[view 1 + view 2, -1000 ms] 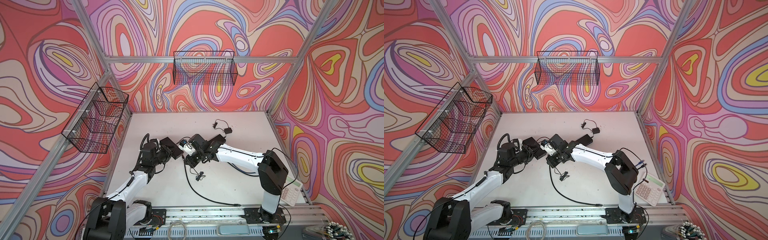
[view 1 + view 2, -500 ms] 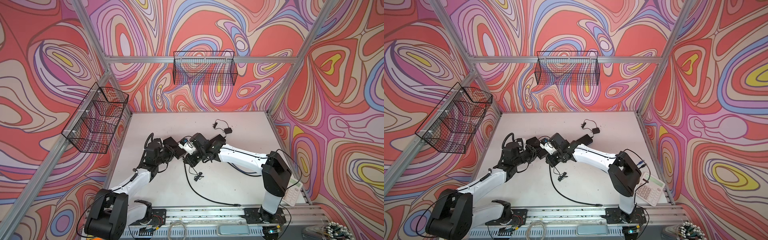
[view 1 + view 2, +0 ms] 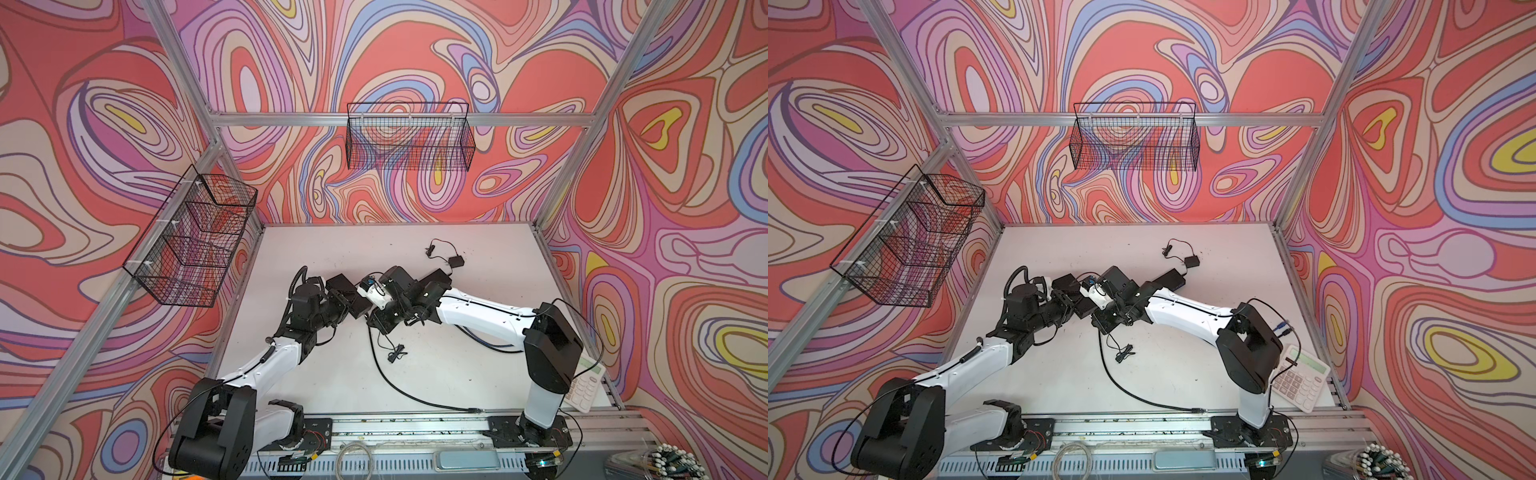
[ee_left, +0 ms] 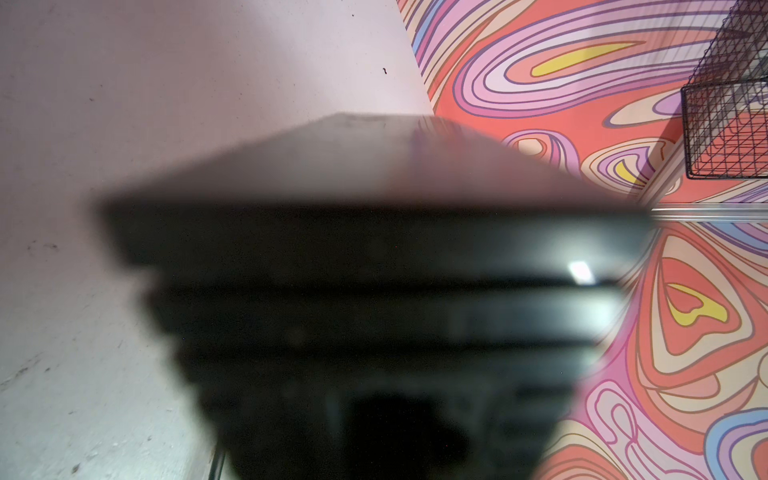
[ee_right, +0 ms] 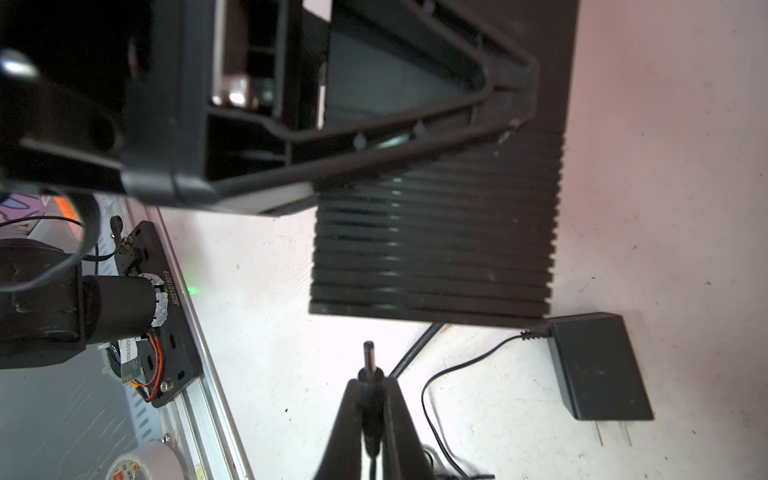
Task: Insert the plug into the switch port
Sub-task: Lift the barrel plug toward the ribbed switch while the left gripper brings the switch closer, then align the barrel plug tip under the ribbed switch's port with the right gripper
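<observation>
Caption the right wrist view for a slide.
Right end effector pinches the barrel plug, tip aimed at the ribbed black switch but not yet inserted; a power adapter lies alongside.

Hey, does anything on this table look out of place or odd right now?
Yes. A white calculator lies askew at the front right corner of the table, and it has nothing to do with the plugging job. A thick black cable also trails loose across the middle toward the front rail. Nothing looks spilled or damaged.
</observation>
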Motion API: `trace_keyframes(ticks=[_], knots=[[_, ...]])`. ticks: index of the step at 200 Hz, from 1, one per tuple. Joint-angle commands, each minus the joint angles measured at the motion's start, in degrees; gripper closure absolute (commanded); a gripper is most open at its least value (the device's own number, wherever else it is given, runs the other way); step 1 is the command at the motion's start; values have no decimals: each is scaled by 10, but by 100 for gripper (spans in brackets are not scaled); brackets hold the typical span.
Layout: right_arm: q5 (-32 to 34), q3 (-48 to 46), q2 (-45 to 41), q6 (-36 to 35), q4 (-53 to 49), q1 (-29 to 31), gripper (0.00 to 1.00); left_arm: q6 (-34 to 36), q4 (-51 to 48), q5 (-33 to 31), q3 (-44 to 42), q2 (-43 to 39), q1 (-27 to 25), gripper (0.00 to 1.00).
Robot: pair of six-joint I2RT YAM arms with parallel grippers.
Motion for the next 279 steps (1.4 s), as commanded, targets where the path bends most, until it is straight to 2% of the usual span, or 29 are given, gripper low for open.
trace_keyframes(ticks=[1, 279], knots=[[7, 4, 6, -2, 8, 0, 100, -3, 21, 1, 16, -13, -5, 77], [2, 36, 24, -4, 1, -10, 100, 3, 15, 12, 1, -23, -7, 77]])
